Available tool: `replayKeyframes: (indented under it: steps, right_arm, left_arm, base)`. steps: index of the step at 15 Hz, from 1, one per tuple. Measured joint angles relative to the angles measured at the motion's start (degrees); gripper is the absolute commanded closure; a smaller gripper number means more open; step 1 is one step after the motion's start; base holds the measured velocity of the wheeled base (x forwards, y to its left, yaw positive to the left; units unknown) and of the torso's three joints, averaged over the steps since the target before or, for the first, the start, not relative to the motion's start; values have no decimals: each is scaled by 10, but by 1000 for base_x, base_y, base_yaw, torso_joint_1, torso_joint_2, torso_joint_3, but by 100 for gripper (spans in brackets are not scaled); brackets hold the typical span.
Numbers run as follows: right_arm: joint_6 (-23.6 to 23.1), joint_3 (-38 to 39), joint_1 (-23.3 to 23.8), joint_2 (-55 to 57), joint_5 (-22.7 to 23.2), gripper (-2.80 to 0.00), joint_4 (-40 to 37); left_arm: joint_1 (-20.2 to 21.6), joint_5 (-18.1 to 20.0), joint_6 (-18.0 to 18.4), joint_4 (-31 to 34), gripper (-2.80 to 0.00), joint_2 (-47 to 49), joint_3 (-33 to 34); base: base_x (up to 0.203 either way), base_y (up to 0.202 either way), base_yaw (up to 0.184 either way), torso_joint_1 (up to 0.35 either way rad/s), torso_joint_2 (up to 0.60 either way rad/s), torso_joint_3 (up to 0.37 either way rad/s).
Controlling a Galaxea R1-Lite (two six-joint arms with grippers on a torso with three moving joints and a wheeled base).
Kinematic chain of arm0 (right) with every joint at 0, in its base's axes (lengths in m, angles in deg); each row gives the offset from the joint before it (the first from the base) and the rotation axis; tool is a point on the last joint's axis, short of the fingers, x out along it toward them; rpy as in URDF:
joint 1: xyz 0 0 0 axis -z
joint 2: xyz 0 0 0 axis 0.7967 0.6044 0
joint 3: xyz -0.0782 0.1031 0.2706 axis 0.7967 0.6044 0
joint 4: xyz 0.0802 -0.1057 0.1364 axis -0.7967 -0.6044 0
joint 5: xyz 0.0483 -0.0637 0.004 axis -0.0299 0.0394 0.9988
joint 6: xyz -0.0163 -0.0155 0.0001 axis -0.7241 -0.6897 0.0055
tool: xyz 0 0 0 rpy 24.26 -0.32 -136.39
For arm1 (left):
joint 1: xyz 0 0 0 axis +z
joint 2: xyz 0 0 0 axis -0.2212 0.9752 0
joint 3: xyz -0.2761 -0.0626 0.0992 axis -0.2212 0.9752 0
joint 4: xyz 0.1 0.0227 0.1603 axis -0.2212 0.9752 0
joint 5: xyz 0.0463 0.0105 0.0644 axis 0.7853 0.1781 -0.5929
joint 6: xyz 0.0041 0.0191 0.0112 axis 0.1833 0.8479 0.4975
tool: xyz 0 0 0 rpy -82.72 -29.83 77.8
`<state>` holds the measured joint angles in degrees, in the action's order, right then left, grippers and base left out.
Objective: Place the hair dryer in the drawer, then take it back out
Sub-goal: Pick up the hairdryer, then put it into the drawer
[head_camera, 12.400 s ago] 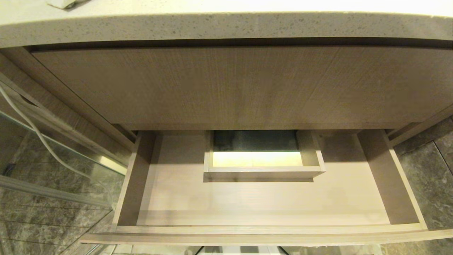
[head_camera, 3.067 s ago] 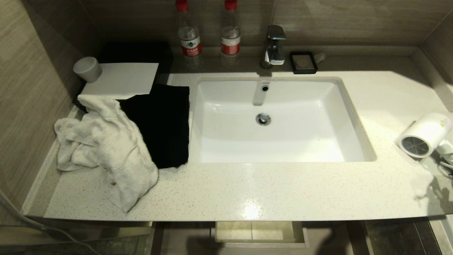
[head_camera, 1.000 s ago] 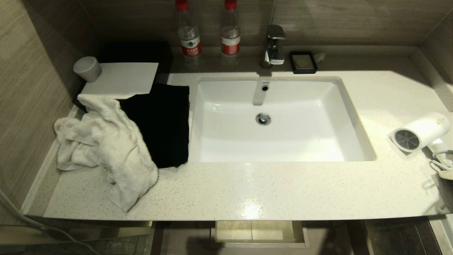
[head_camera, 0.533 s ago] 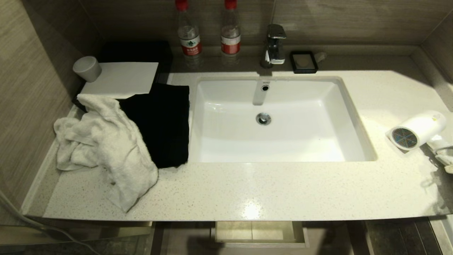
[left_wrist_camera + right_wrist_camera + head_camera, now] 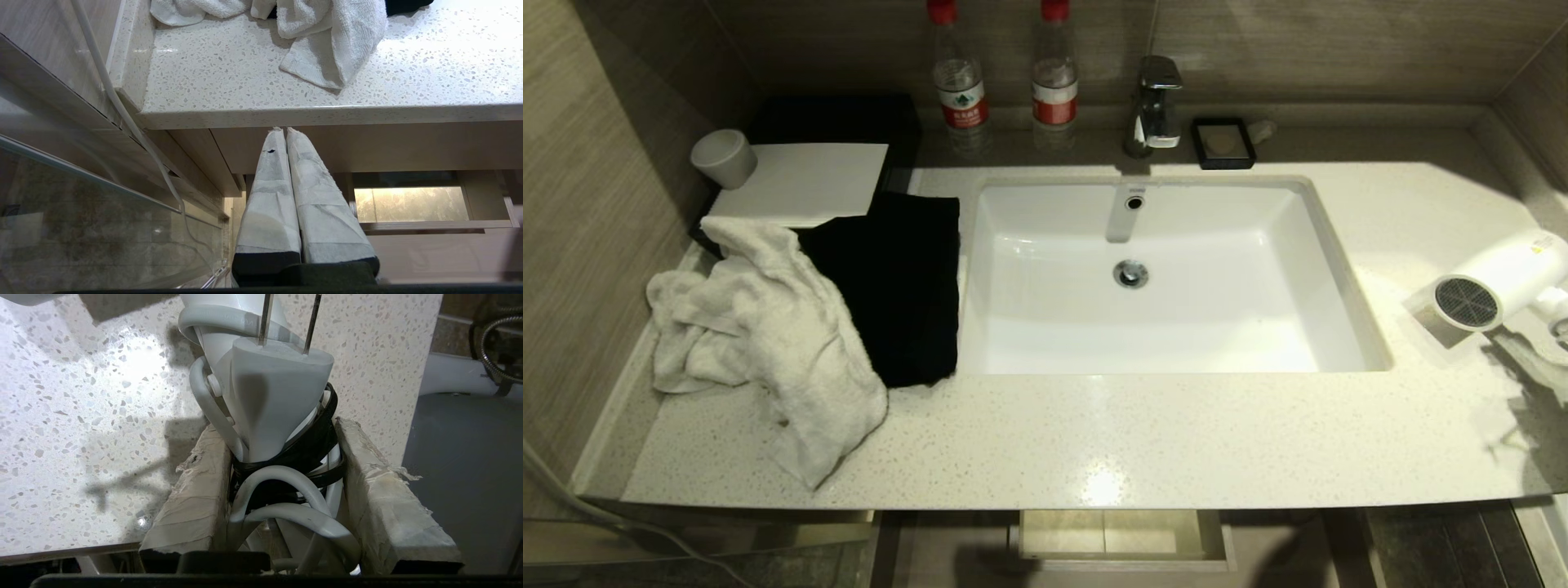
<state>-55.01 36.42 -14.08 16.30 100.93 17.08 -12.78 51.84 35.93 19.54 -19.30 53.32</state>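
The white hair dryer (image 5: 1507, 278) hangs just above the counter's far right end, its dark round grille facing the sink and its shadow on the stone beneath it. My right gripper (image 5: 278, 430) is shut on the hair dryer (image 5: 265, 396) at the handle, with the coiled white cord and the plug between its taped fingers (image 5: 196, 490). That gripper is outside the head view. Below the counter edge the drawer (image 5: 947, 559) stands pulled out, showing its boxed cut-out (image 5: 1123, 535). My left gripper (image 5: 284, 130) is parked low in front of the drawer (image 5: 429, 253), shut and holding nothing.
A white sink (image 5: 1331, 269) fills the middle of the speckled counter (image 5: 1135, 441). A white towel (image 5: 768, 343) and a black cloth (image 5: 898, 286) lie on the left. Two bottles (image 5: 960, 73), a faucet (image 5: 1156, 102), a soap dish (image 5: 1223, 143) and a grey cup (image 5: 723, 158) line the back.
The hair dryer has risen off the counter and shifted slightly toward the right edge, leaving a shadow below it. The left arm has not moved.
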Motion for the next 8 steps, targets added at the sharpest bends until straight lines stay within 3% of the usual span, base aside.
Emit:
replayKeyframes:
  steps: [5,8]
  right_arm:
    - [-1,17,-2,-35,0,0,15]
    - [0,27,-5,-54,1,0,27]
  left_arm:
    - [0,0,0,0,0,0,0]
    - [0,0,0,0,0,0,0]
  base:
    - [0,0,0,-6,8,0]
    - [0,0,0,-251,219,-33]
